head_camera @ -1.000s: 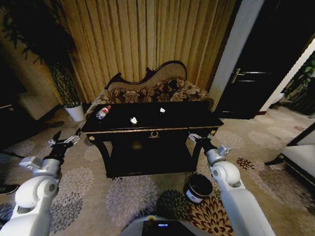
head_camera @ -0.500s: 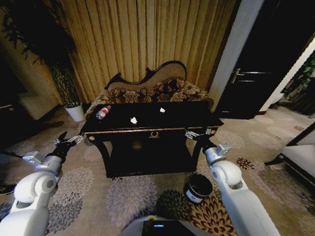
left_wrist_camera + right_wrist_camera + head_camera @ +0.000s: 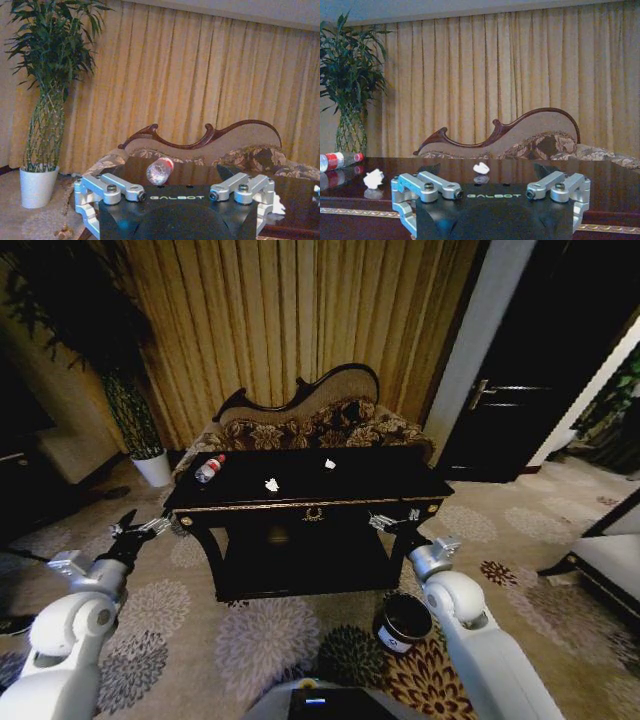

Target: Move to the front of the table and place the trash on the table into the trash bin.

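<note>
Both grippers have their fingers spread wide apart and hold nothing. The left gripper [image 3: 138,527] hangs in the air off the left end of the table [image 3: 310,502], touching nothing, while the right gripper [image 3: 393,521] is raised just in front of the table's right front corner, close to the gold-trimmed edge though contact cannot be made out. On the glossy black tabletop lie three pieces of trash: one clear plastic bottle [image 3: 209,469] with a red cap and a red-and-white label, lying on its side near the left end, and two white crumpled paper scraps, one [image 3: 272,484] left of centre and a smaller one [image 3: 329,464] farther back toward the sofa [image 3: 310,422]. One trash bin [image 3: 401,621], a dark round bucket with a white label on its side, stands upright on the patterned carpet by the table's right front leg, beside the right arm. "GALBOT" is printed on each gripper body in the wrist views; the bottle's and the bin's labels are too small to read.
</note>
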### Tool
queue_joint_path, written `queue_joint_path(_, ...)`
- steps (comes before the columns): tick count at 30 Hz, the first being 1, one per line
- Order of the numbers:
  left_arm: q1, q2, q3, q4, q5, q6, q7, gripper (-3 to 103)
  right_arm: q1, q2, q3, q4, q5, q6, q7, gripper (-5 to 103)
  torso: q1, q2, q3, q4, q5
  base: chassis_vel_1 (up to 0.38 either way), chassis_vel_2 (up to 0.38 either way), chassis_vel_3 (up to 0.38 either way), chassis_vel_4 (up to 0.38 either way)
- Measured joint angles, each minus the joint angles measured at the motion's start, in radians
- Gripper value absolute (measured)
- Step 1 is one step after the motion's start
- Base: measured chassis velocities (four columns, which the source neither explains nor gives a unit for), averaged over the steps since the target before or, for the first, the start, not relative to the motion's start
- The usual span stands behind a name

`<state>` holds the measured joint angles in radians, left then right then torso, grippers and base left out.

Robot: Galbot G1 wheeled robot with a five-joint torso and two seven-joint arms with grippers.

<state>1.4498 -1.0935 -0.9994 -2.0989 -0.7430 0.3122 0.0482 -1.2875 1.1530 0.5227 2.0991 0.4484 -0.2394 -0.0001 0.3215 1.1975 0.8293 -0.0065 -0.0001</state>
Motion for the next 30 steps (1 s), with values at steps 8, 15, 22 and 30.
queue_joint_path(8,-0.004,-0.004,0.005,-0.004,0.004,-0.001,0.006,100,0.0,-0.002,0.009,-0.004,-0.006,0.001,0.0,100,0.0,0.0,0.0,-0.0001,-0.0001,-0.013,0.012,0.017,-0.015)
queue_joint_path(15,-0.004,-0.008,0.007,-0.004,0.007,-0.002,0.01,100,-0.004,-0.003,0.011,0.003,-0.005,0.002,0.0,100,0.0,0.0,0.0,-0.0001,0.0,-0.07,0.079,0.08,-0.086)
queue_joint_path(22,-0.006,-0.011,0.009,-0.004,0.01,-0.004,0.02,100,-0.008,-0.004,0.007,0.019,-0.006,0.002,0.0,100,0.0,0.0,0.0,-0.0001,-0.0001,-0.08,0.089,0.08,-0.085)
queue_joint_path(30,-0.006,-0.021,0.012,-0.006,0.012,-0.005,0.022,100,-0.01,-0.014,-0.002,0.035,-0.007,-0.011,0.0,100,0.0,0.0,0.0,0.0,0.0,-0.08,0.081,0.082,-0.07)
